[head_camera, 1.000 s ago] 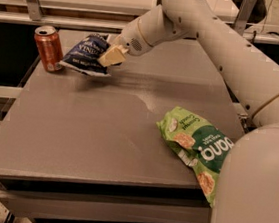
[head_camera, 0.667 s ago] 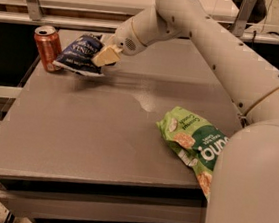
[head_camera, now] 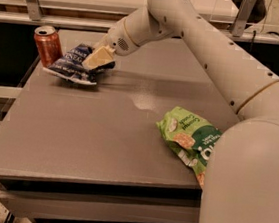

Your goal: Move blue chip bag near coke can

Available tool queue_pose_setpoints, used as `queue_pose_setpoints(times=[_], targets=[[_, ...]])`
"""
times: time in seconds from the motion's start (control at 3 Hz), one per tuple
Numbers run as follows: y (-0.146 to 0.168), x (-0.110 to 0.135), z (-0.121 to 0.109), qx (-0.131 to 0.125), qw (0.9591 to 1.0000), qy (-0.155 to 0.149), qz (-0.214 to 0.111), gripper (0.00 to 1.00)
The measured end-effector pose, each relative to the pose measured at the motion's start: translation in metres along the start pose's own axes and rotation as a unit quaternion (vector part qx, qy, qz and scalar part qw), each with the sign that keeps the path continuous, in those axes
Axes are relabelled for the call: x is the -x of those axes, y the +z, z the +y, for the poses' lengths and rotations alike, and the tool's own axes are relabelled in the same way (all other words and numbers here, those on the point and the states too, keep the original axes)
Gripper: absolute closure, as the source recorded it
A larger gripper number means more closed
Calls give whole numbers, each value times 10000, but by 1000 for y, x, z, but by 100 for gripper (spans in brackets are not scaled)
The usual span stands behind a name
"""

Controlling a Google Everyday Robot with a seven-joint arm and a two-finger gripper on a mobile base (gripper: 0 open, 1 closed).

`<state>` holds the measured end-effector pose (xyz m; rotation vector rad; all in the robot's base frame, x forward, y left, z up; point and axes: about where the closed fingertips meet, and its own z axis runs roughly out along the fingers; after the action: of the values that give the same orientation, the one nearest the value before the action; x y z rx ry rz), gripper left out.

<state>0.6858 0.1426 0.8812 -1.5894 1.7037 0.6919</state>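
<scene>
The blue chip bag [head_camera: 73,64] is a crinkled dark navy bag at the table's far left, lying just right of the coke can [head_camera: 47,45], an orange-red can with a silver top standing upright. The bag's left end almost touches the can's base. My gripper [head_camera: 97,58] reaches in from the right with pale tan fingers [head_camera: 99,57] opening at the bag's right end. The bag rests low on or just above the table.
A larger green chip bag [head_camera: 191,137] lies near the table's right front, partly behind my arm [head_camera: 197,44]. The grey table [head_camera: 91,133] has its left edge close to the can. A metal rail and shelf run behind the table.
My gripper has carried the blue chip bag a little to the left and lower, bringing it closer to the coke can. The can and the green bag have not moved.
</scene>
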Motion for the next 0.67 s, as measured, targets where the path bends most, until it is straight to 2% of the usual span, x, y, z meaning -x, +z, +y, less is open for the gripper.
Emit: queue_pose_setpoints(times=[0.33, 0.67], targets=[[4, 5, 3, 69, 10000, -57, -23, 0], [-6, 2, 5, 221, 9997, 14, -78, 0]])
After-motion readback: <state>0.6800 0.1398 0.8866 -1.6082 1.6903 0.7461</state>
